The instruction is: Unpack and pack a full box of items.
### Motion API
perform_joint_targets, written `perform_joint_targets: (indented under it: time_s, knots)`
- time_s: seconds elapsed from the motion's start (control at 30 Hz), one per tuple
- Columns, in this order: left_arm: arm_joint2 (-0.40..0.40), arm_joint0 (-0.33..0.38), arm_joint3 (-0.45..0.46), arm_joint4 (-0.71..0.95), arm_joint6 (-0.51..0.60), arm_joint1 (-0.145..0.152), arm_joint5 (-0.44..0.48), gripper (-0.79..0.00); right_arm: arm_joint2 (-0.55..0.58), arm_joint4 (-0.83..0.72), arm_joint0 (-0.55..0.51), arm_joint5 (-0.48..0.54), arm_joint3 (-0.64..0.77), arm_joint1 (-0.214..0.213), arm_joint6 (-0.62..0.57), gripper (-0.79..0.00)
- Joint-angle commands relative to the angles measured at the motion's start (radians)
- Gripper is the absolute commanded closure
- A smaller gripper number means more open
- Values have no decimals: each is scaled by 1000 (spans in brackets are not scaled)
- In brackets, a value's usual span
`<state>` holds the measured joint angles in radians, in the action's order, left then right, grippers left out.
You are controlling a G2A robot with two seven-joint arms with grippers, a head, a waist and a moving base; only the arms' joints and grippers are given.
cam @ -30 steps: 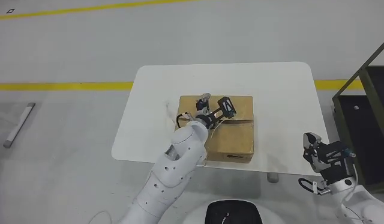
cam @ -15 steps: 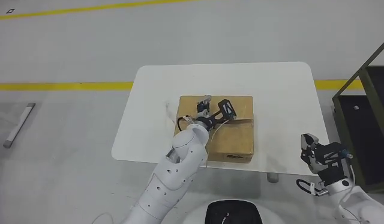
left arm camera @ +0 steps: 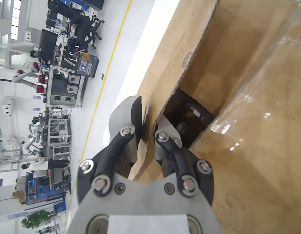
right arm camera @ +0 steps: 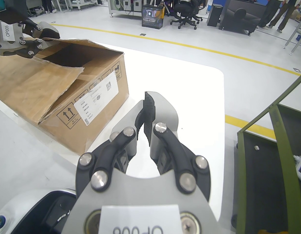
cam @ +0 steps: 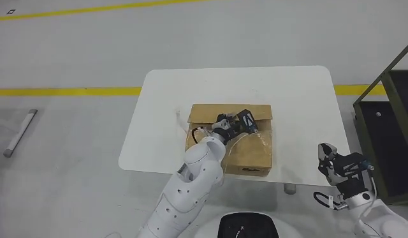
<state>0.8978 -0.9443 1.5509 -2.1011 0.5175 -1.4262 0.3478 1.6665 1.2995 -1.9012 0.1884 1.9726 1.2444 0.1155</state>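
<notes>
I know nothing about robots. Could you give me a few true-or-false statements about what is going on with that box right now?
The left hand pinches a flap of the brown cardboard box. True.
The right hand holds an item. False: it is shut on nothing, apart from the box.
The box is fully closed. False: the pinched flap is raised, with dark contents visible in the gap.
The box sits on the white rounded table. True.

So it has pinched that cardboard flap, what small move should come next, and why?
Probably swing the flap further up and back. The left gripper is shut on it, it is only partly raised, and the dark items inside show through just a narrow gap.
</notes>
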Motion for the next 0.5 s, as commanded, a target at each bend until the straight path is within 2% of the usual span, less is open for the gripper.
perform_joint_targets:
  time_s: [0.0,0.17,0.33,0.47]
  knots:
    - [9,-7,6,2,-2,0,-10,-785,1,0,-4,-1,3,0,1,0]
    - [1,38,-13,-31,-35,-7,-18,-785,4,1,-13,-3,10,0,1,0]
    - [-31,137,-81,-68,-84,-26,-36,-785,9,3,-21,-9,19,0,2,0]
    - [-76,228,-170,-141,-131,-43,-45,-785,14,4,-32,-10,31,1,5,0]
